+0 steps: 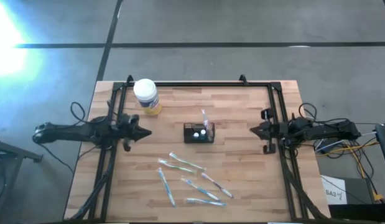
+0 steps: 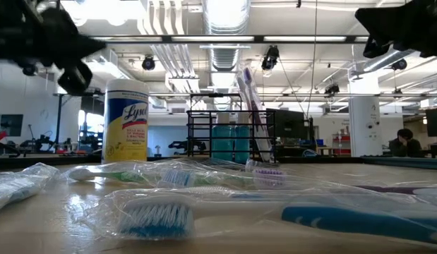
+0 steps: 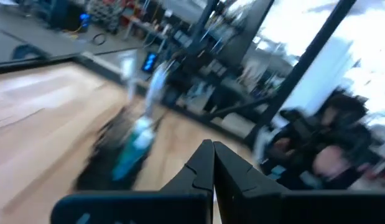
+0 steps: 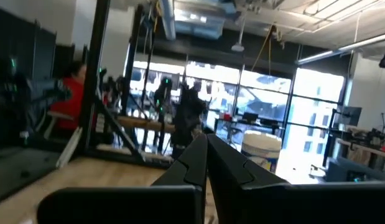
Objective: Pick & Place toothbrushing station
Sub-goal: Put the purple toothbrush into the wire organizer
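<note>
One toothbrush stood in the small black slotted wire toothbrushing station [image 1: 199,133] at frame centre; several wrapped toothbrushes [image 1: 191,182] lay below, unplaced. Left gripper [image 1: 146,132] and right gripper [image 1: 253,129] were closed, empty.

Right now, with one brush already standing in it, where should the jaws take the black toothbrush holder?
Probably the short left end wall of the toothbrush holder, coming from above with the left gripper. It stands upright as an open wire box, so the top rail there gives an edge to pinch. The standing toothbrush occupies the right end, so that side is riskier.
</note>
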Robot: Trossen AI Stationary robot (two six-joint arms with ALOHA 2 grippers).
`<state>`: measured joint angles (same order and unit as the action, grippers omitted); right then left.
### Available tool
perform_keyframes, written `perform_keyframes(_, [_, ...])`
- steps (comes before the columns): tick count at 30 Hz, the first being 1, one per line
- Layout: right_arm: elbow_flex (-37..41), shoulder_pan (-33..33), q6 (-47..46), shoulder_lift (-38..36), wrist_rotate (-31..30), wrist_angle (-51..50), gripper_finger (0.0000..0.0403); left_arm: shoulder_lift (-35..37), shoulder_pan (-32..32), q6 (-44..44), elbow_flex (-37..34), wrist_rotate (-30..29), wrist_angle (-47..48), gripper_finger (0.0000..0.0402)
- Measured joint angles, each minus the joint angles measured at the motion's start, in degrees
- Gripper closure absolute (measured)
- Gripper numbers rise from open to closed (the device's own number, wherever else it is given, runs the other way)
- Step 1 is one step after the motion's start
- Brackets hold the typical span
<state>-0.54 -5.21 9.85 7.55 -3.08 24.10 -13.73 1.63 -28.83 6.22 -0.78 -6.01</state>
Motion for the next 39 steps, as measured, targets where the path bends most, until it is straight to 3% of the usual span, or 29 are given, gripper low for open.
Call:
perform_keyframes(3, [0.00, -0.01, 0.94, 0.51, -0.04, -0.91, 0.0394, -3.58, 7.13, -4.42, 3.42, -8.26, 1.14, 0.0400])
perform_keyframes(10, [0.00, 0.02, 4.28, 0.81, -0.12, -1.20, 0.0394, -20.70, 24.22, -21.63, 15.58, -33.57, 17.57, 0.0400])
perform_keyframes(13, [0.00, 0.02, 4.35, 0.70, -0.10, -0.73, 0.0394, -29.37, 26.63, -28.54, 21.70, -35.36, 24.14, 0.0394])
perform_keyframes(17, [0.00, -0.02, 2.65, 0.77, -0.06, 2.08, 0.0394, -40.27, 27.15, -31.00, 28.77, -32.99, 29.51, 0.0381])
perform_keyframes(23, [-1.12, -0.02, -1.21, 1.82, 0.05, 2.39, 0.0394, -49.17, 28.24, -19.35, 35.76, -35.28, 30.92, 0.0374])
perform_keyframes(27, [-2.31, -0.02, -3.57, 4.66, 1.48, 1.58, 0.0394, -45.86, 29.05, -15.79, 34.93, -37.53, 29.66, 0.0388])
perform_keyframes(31, [-4.98, -0.08, -4.56, 10.92, 9.39, 1.35, 0.0394, -38.14, 30.67, -14.72, 29.09, -38.75, 28.90, 0.0397])
perform_keyframes(39, [-13.28, -0.17, -11.10, 30.63, 7.08, 1.38, 0.0394, -20.79, 32.08, 1.09, 13.16, -34.39, 7.37, 0.0395])
